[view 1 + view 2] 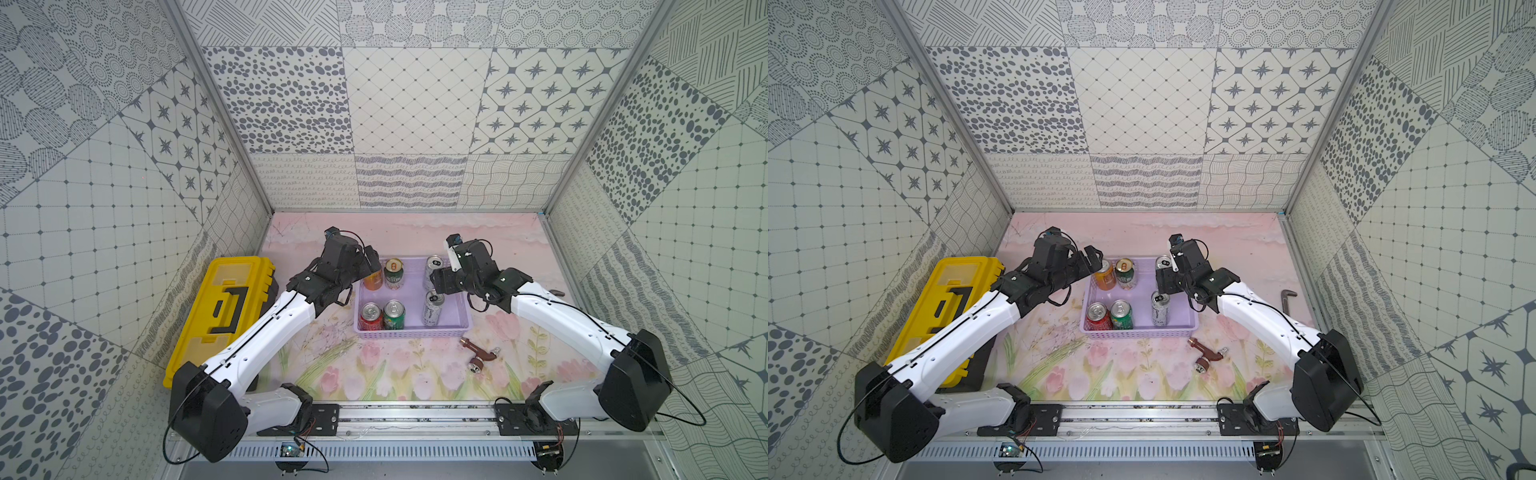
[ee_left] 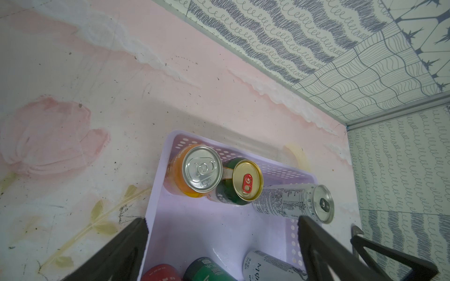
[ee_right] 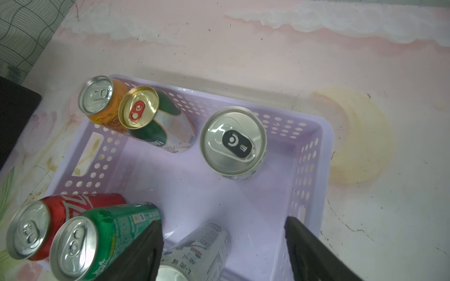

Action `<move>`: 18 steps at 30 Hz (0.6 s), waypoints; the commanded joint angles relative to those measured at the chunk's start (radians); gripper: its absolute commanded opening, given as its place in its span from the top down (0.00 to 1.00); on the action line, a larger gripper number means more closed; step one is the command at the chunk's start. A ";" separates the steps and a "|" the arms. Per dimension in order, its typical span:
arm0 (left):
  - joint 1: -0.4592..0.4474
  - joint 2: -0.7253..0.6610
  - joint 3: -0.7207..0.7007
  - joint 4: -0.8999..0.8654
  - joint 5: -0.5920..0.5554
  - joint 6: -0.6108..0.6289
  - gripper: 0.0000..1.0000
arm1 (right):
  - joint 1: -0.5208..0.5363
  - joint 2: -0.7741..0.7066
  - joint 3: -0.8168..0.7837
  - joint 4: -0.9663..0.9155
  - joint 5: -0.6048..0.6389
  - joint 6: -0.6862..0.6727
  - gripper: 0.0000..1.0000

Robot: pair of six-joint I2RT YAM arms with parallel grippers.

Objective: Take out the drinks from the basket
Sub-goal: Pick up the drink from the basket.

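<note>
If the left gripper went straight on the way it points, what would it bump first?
Most likely the orange can: the open left gripper points toward it. The gold-topped can stands right beside it, so I'm unsure.

You will read a large "M" on the near silver can (image 2: 265,267). The far silver can (image 2: 287,200) bears fine print (too small to read). Nothing else legible.

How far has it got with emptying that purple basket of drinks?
Nothing looks done: the orange can, gold-topped can, red can, bright green can, far silver can and near silver can all stand in the basket. Neither pincer holds anything; the left pincer hangs open near the orange can, the right pincer open by the silver cans. All six are left to lift out.
</note>
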 commanded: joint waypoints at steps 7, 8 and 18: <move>0.029 0.019 0.042 -0.029 0.085 -0.033 0.00 | 0.062 -0.082 -0.061 -0.012 -0.070 -0.038 0.10; 0.029 0.024 0.052 -0.048 0.085 -0.032 0.00 | 0.065 -0.075 -0.063 -0.012 -0.066 -0.037 0.10; 0.029 0.084 0.148 -0.210 0.121 0.022 0.00 | 0.118 0.010 -0.059 0.017 -0.033 -0.054 0.16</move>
